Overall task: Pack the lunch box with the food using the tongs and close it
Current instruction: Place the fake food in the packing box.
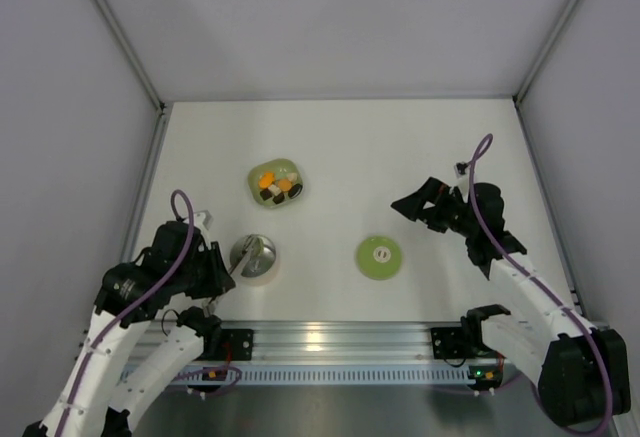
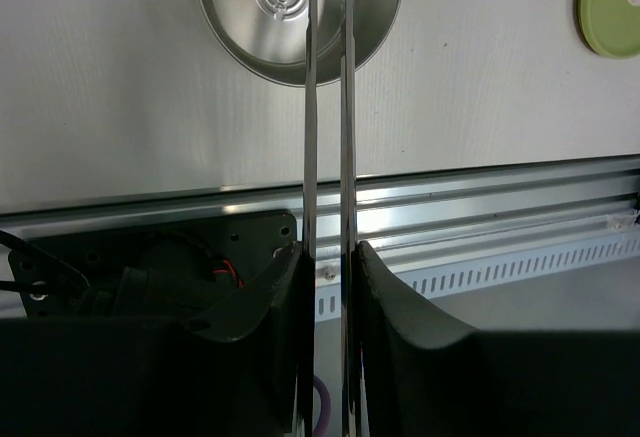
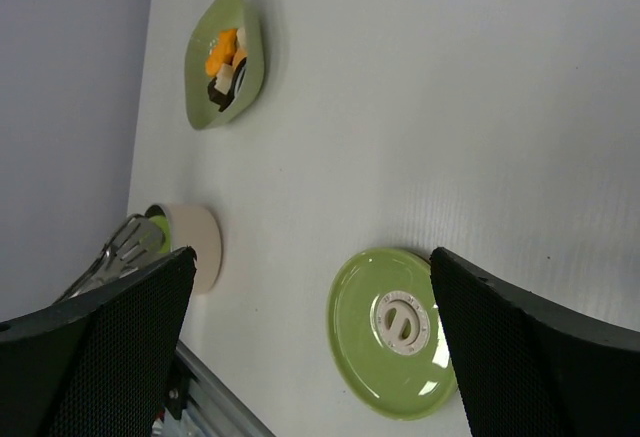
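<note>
The steel lunch box (image 1: 262,262) stands near the front left of the table. My left gripper (image 1: 218,269) is shut on the tongs (image 1: 246,256). In the left wrist view the two thin arms of the tongs (image 2: 310,137) run from my left gripper (image 2: 328,252) up over the lunch box (image 2: 250,17). A yellow-green piece (image 3: 157,227) shows at their tips, just inside the rim. The rest of the food (image 1: 278,186) lies in the pale green dish (image 1: 258,195). The green lid (image 1: 379,257) lies flat to the right. My right gripper (image 1: 415,205) hangs open above the table, and in its own view the lid (image 3: 395,332) lies below it (image 3: 312,257).
An aluminium rail (image 1: 330,342) runs along the near edge between the arm bases. Grey enclosure walls close the left, right and back sides of the white table (image 1: 400,147). The dish (image 3: 225,57) sits behind the lunch box (image 3: 195,247).
</note>
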{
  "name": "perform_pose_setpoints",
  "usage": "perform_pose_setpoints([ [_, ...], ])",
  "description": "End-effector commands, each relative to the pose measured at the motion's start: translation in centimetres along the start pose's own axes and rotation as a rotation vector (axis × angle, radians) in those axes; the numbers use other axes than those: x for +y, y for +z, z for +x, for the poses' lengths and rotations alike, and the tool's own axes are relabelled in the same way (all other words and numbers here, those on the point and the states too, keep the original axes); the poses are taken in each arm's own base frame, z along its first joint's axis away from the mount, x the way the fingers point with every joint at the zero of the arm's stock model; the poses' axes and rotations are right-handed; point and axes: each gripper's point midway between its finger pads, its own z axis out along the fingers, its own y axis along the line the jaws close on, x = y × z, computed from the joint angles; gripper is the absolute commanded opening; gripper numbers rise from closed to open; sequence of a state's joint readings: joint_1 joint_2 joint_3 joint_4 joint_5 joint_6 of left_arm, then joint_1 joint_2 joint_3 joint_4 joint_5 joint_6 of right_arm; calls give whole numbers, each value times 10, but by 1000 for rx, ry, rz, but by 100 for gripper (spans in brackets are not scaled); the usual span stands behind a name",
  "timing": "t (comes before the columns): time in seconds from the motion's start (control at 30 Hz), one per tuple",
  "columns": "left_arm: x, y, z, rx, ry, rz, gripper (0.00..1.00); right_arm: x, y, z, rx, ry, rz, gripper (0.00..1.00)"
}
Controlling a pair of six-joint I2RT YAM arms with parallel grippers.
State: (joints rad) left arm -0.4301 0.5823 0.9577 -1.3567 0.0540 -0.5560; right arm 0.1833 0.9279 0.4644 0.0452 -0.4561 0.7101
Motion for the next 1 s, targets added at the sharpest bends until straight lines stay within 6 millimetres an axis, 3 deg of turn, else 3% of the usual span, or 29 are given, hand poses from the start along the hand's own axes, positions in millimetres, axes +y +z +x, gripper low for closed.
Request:
perform_pose_setpoints([
  [0.0, 16, -6, 29, 106, -16, -62, 17, 14, 0, -8, -48, -50, -54, 100],
  [0.37, 10, 12, 21, 105, -21, -50, 16, 13, 0, -8, -48, -59, -44, 99],
  [0.97, -9, 37, -17, 20, -22, -15, 16, 9, 3, -10, -47, -74, -25, 99],
])
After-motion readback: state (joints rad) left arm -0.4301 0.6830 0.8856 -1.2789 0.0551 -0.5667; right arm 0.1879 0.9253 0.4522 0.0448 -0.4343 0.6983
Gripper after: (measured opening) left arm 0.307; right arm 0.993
